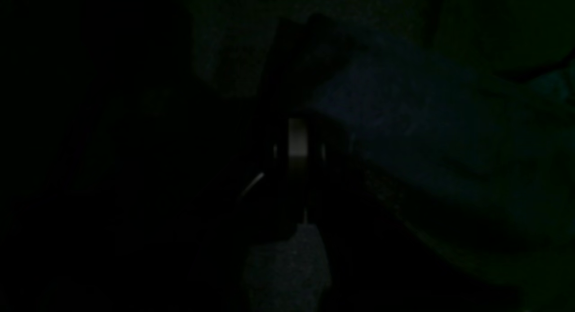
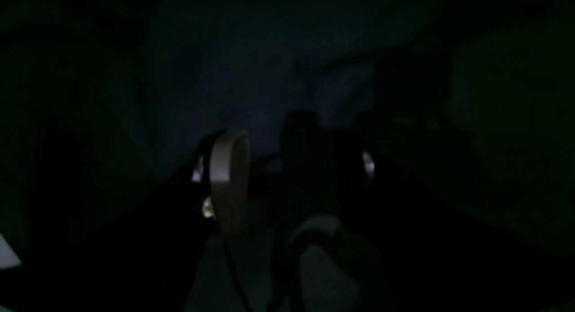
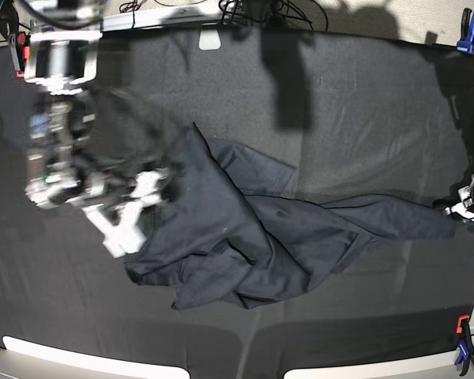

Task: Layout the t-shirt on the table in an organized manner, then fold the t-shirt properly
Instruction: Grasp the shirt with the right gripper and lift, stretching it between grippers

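the shirt (image 3: 253, 229) lies crumpled on the table (image 3: 363, 110), bunched left of centre with one strip stretched out to the right edge. the left gripper (image 3: 463, 207) sits at that edge, pressed together on the strip's tip. the right gripper (image 3: 154, 185), blurred, is at the shirt's left side with jaws spread, pinching nothing visible. a blue clamp (image 3: 467, 20) is on the table's far right corner.
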Controlling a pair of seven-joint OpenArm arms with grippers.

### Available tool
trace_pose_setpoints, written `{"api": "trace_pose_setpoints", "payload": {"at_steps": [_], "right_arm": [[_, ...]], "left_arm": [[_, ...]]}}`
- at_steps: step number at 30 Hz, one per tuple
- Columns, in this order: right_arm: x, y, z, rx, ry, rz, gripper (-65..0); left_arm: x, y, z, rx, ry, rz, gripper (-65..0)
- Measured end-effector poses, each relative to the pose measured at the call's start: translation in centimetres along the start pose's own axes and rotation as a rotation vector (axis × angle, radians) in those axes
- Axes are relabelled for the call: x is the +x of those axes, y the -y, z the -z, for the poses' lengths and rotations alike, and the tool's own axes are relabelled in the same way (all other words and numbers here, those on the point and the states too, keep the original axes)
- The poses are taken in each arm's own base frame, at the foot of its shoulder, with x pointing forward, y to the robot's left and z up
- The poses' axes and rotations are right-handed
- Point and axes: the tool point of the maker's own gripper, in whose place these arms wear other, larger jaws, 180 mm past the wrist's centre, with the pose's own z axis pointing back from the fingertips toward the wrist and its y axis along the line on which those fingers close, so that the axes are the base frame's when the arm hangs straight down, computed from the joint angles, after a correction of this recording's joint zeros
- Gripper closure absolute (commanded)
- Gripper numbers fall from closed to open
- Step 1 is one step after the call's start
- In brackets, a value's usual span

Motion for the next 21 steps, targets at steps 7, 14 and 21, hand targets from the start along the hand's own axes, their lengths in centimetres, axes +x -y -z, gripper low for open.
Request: {"api": "trace_pose_setpoints", "payload": {"at_steps": [7,14,21], "right_arm": [[-3.6,0.7,1.8,-0.189,-0.124,0.092,-30.2],[-5.1,2.9,1.0,-0.285,-0.15,0.149,-30.2],[-6.7,7.0,-1.8,-0.362,-0.081,0.377,-30.2]], "left_arm": [[0.1,0.0,0.0,0.0,0.002,0.0,0.0],[0.2,0.5,0.0,-0.027,0.008,0.015,0.0],[0.2,0.6,0.0,-0.032,0.008,0.018,0.0]]}}
